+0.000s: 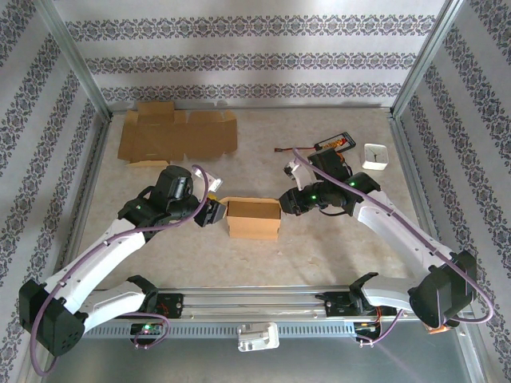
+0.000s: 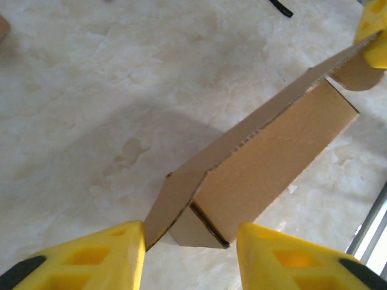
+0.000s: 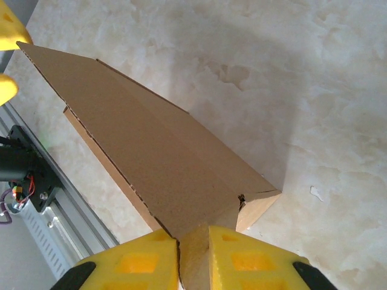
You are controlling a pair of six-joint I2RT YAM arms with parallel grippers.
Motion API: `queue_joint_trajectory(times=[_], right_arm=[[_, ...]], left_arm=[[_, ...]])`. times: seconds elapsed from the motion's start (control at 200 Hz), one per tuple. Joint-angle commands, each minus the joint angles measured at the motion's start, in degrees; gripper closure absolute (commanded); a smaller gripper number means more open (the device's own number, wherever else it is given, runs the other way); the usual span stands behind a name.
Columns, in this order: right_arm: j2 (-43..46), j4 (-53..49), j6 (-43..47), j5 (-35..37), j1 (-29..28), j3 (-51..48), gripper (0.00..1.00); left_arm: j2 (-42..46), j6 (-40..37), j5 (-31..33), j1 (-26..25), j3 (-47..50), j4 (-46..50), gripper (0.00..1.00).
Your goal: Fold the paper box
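1. Brown cardboard box (image 1: 254, 219), partly folded, is held above the beige marbled table (image 1: 319, 263), midway between both arms.
2. We see the right gripper (image 3: 193, 244) pressed together on the box's end flap, pinching it.
3. We see the left gripper (image 2: 190, 234) straddling the opposite end; one yellow finger (image 2: 115, 254) touches a flap. We cannot tell whether it clamps.
4. Flat brown cardboard sheet (image 1: 177, 134) lies well apart, at the table's far left.

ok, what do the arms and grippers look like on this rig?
The left arm and right arm have white link shells with black joint housings and black bases. A purple cable runs along each. The left gripper and right gripper have blocky yellow fingers with black inserts further back. A green light glows near the right wrist.
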State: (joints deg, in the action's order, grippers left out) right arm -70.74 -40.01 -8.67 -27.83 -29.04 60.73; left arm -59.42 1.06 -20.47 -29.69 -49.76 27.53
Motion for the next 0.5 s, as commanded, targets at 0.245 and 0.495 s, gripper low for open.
queue_joint_trajectory(times=[0.245, 0.495], right_arm=[[1.38, 0.15, -1.27, 1.62, -1.64, -0.26, 0.83], [0.97, 0.63, -3.68, 3.40, -1.68, -0.02, 0.83]], left_arm=[[-1.77, 0.26, 3.56, -0.68, -1.74, -5.13, 0.76], [-2.63, 0.76, 3.07, -0.66, -2.18, -3.42, 0.90]])
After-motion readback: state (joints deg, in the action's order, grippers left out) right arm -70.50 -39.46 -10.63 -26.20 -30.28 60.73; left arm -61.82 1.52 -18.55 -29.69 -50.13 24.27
